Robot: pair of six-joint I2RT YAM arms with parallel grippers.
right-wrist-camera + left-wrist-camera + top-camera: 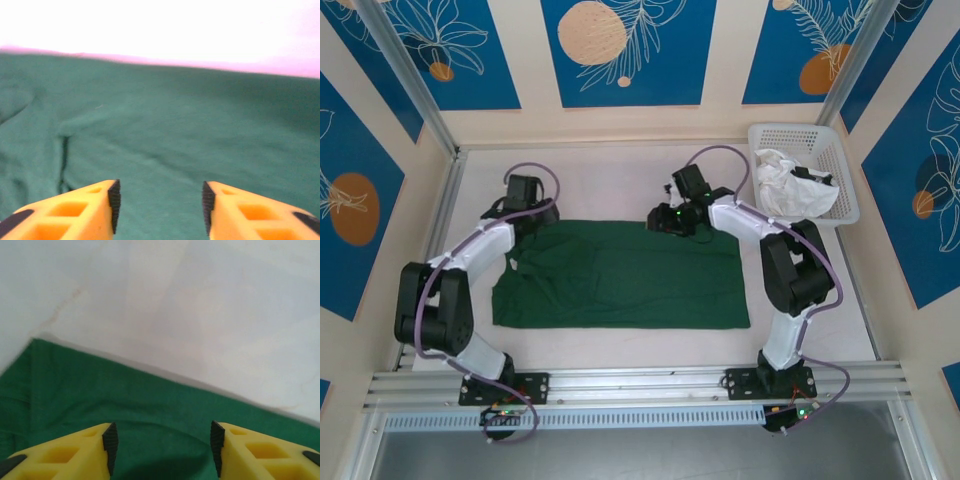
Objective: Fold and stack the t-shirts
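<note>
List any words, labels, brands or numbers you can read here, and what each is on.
None can be read.
Green t-shirt: plain, no print showing.
White t-shirt in the basket: dark mark, too small to read.
Wall panels: leaf and circle patterns, no lettering.

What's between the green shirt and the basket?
Top view: the right arm crosses a bare table strip between green shirt and basket.
</note>
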